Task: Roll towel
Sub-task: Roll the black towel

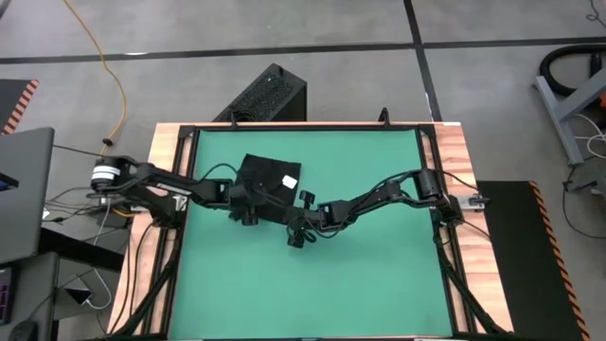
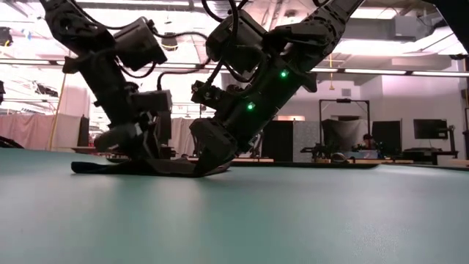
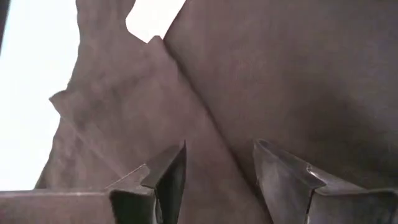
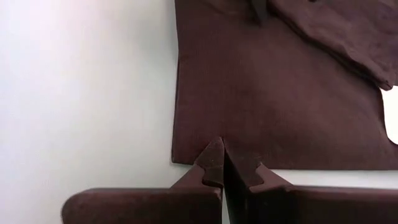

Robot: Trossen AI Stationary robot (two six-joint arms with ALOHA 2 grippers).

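One towel (image 1: pixel 268 176), two tools, seemingly touching.

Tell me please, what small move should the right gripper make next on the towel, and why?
Probably it should stay shut and still to keep its pinch on the towel's near edge. The right gripper is shut, pinching the edge of the towel, and the towel lies mostly flat on the green mat. The left gripper is open over the cloth at the other side.
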